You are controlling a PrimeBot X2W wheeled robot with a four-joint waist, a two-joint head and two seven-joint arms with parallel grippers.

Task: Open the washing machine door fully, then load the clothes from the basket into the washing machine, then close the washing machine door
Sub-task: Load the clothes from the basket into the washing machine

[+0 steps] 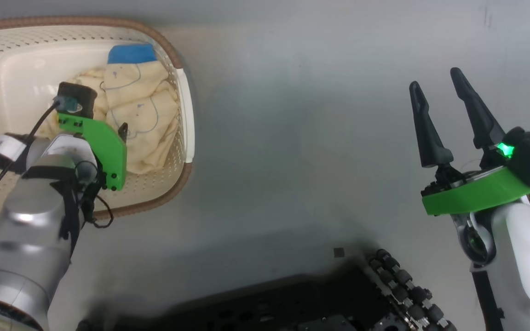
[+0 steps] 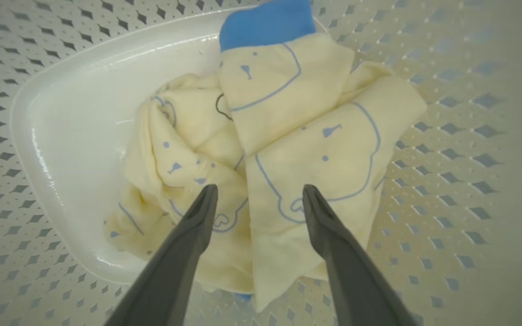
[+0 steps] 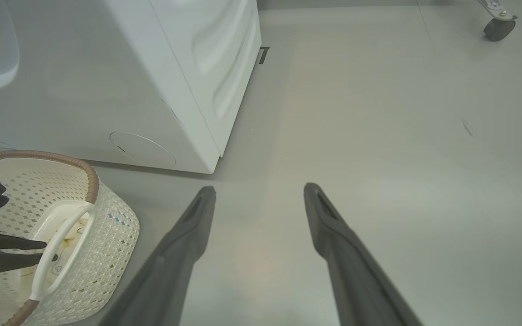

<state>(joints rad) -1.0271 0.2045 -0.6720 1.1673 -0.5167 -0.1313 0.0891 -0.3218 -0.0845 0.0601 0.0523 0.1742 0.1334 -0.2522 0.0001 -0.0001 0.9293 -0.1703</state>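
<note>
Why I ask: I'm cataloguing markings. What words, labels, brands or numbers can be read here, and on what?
None can be read.
The clothes carry blue line drawings, no words.
The white tag on a cable is too blurred to read.
The washing machine side shows no lettering.

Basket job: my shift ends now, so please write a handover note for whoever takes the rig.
Left end effector: open, down in the basket, poised over the clothes, nothing gripped.
Right end effector: open, empty, above the floor near the washing machine.
Done: cannot tell here whether the machine stands open.
Left: grasp the clothes, load them, shut the machine.
</note>
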